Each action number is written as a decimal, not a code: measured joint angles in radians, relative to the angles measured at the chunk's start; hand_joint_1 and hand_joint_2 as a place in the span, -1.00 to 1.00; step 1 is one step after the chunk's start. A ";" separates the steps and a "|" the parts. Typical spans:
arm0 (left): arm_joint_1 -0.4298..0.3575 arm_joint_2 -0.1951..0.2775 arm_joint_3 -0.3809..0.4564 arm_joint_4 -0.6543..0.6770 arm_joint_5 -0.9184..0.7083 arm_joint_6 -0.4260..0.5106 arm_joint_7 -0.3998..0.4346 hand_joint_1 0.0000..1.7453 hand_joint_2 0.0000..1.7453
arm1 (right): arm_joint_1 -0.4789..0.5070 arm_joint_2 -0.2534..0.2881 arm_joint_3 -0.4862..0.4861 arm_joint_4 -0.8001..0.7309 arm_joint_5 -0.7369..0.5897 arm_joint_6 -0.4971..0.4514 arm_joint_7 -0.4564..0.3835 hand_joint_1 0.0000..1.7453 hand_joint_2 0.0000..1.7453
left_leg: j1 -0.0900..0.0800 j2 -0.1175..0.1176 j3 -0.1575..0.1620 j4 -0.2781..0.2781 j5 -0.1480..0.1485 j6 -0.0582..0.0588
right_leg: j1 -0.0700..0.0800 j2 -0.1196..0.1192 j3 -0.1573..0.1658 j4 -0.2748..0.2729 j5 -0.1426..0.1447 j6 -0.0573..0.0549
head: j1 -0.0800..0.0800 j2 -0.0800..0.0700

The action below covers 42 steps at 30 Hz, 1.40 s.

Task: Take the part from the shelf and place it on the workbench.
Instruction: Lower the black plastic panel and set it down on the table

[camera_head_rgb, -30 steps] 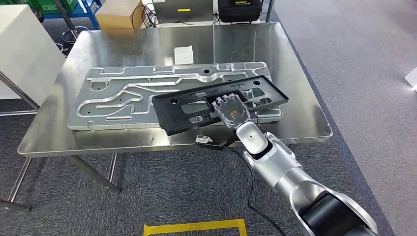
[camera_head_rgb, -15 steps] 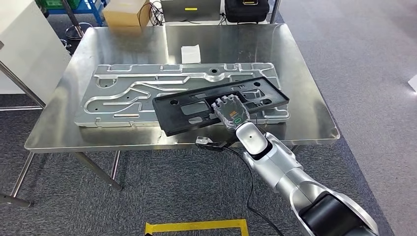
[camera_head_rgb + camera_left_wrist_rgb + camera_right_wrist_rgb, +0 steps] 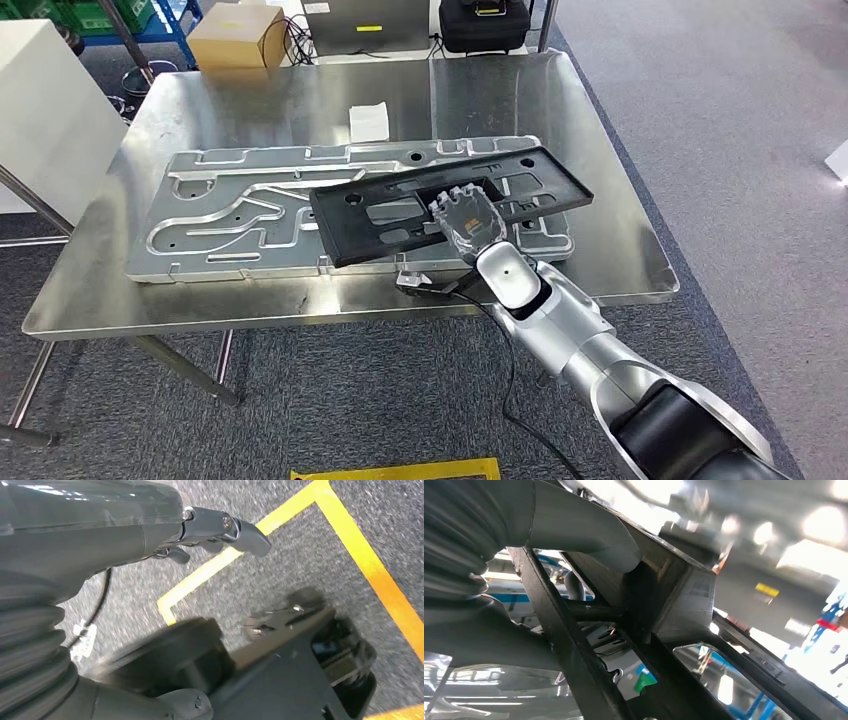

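From the head view I can't see how my right hand (image 3: 468, 220) grips the black part (image 3: 450, 205): its palm side is hidden beneath. The part covers the grooved plate's (image 3: 250, 215) right half. At the top edge of the frame, a box (image 3: 238, 30) and a black case (image 3: 483, 22) are cut off. My left wrist view is motion-blurred, but the fingers (image 3: 220, 527) are fairly sharp.

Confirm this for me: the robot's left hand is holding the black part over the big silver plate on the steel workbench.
Wrong hand. In the head view it is the right hand that holds the black part over the big silver plate on the steel workbench. The left hand hangs over the carpeted floor, holding nothing, as the left wrist view shows.
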 joint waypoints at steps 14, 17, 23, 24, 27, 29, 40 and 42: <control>0.008 0.001 0.004 0.000 0.001 0.000 0.001 -1.00 1.00 | -0.009 -0.044 -0.009 -0.052 -0.001 0.017 -0.020 1.00 1.00 | 0.003 -0.006 0.104 -0.057 -0.065 0.024 | -0.010 -0.006 -0.141 0.095 0.084 0.041 | 0.005 0.000; 0.006 -0.001 0.006 0.000 0.002 0.001 0.006 -1.00 1.00 | 0.000 -0.045 -0.016 -0.049 -0.004 0.010 -0.031 1.00 1.00 | -0.001 -0.005 0.107 -0.051 -0.082 0.008 | -0.004 -0.006 -0.111 0.008 0.103 0.025 | 0.001 0.000; 0.006 -0.002 0.009 0.000 0.002 0.007 0.007 -1.00 1.00 | 0.058 -0.043 -0.066 -0.039 -0.067 -0.012 -0.075 1.00 1.00 | 0.005 -0.003 0.027 0.119 -0.176 -0.023 | -0.009 -0.006 -0.093 -0.006 0.090 -0.006 | -0.007 0.000; 0.006 -0.002 0.010 0.000 0.002 0.007 0.006 -1.00 1.00 | 0.068 -0.041 -0.075 -0.036 -0.083 -0.018 -0.083 1.00 1.00 | 0.007 -0.003 -0.010 0.185 -0.198 -0.026 | -0.009 -0.006 -0.091 -0.006 0.087 -0.008 | -0.007 0.000; 0.005 -0.002 0.011 0.000 0.000 0.009 0.005 -1.00 1.00 | 0.098 -0.038 -0.097 -0.026 -0.115 -0.025 -0.103 1.00 1.00 | 0.007 -0.003 -0.039 0.203 -0.159 -0.025 | -0.007 -0.006 -0.082 -0.003 0.079 -0.008 | -0.007 0.000; 0.006 -0.002 0.011 0.000 -0.001 0.009 0.006 -1.00 1.00 | 0.108 -0.036 -0.105 -0.021 -0.122 -0.026 -0.108 1.00 1.00 | 0.006 -0.003 0.016 0.067 -0.080 -0.015 | -0.006 -0.003 -0.074 -0.001 0.074 -0.005 | -0.007 0.000; 0.009 -0.006 0.011 0.000 -0.005 0.040 -0.027 -1.00 1.00 | 0.133 -0.035 -0.146 0.002 -0.139 -0.045 -0.103 1.00 1.00 | 0.007 -0.002 0.066 -0.066 -0.026 0.029 | -0.010 -0.004 -0.189 0.244 -0.051 0.043 | 0.003 0.000; 0.009 -0.006 0.011 0.000 -0.002 0.038 -0.030 -1.00 1.00 | 0.142 -0.035 -0.148 0.007 -0.128 -0.055 -0.093 1.00 1.00 | 0.007 -0.003 0.066 -0.063 -0.028 0.027 | -0.012 -0.004 -0.190 0.244 -0.029 0.044 | 0.004 0.000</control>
